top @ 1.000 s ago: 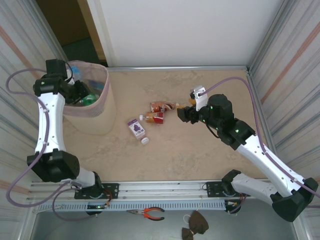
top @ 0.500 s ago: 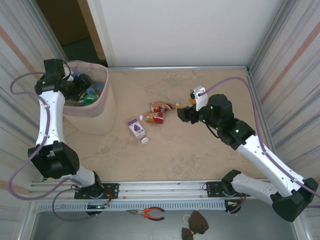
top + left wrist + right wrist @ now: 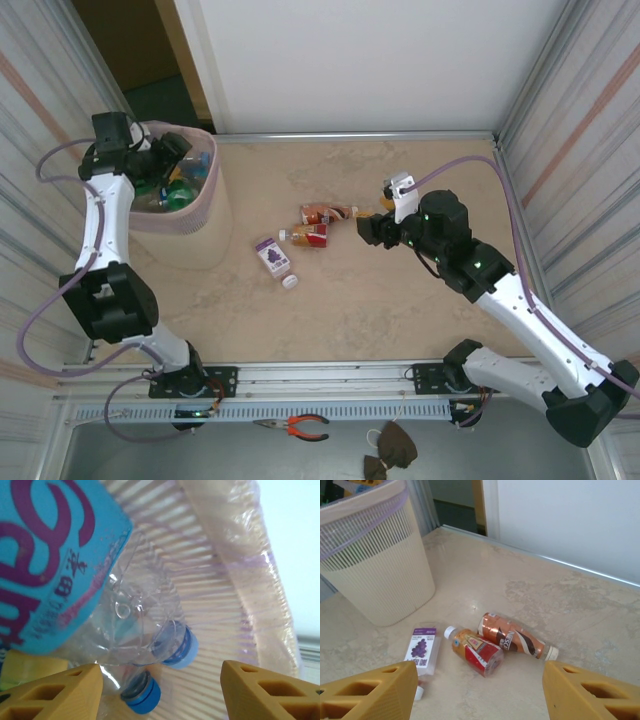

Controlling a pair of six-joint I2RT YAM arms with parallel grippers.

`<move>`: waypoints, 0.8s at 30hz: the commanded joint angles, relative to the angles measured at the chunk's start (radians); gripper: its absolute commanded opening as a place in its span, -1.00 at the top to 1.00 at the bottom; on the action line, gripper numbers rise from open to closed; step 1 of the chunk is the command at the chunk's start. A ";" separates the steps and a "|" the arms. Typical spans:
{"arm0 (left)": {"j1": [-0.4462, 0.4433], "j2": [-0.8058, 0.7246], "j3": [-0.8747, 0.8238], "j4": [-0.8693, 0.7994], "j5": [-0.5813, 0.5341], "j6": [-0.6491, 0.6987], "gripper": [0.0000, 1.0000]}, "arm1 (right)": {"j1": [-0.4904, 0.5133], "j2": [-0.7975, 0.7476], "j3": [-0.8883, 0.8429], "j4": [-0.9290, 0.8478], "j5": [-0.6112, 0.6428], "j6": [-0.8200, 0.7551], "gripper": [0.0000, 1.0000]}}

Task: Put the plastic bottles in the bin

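Open left end effector sits just inside the bin rim.
Open right end effector hovers near three bottles; bare tabletop lies nearer.

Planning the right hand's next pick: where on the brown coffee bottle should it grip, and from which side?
Probably its labelled middle, the right hand coming down from above and closing across the width. The brown bottle lies on its side, with the red-labelled bottle close beside it.

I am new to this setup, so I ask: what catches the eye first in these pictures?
The beige bin at the far left holds a heap of bottles, with the left gripper open over it. Mid-table, three bottles lie before the open right gripper.
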 commanded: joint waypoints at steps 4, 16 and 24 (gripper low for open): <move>0.007 -0.100 0.011 0.101 -0.022 -0.007 -0.24 | -0.009 -0.030 -0.010 -0.011 0.028 0.006 -0.32; -0.019 -0.059 0.110 0.027 0.085 0.123 0.28 | -0.007 -0.017 -0.004 0.003 0.011 0.020 -0.32; -0.033 0.067 0.185 -0.033 0.037 0.195 0.43 | -0.003 -0.019 0.006 -0.011 0.015 0.023 -0.32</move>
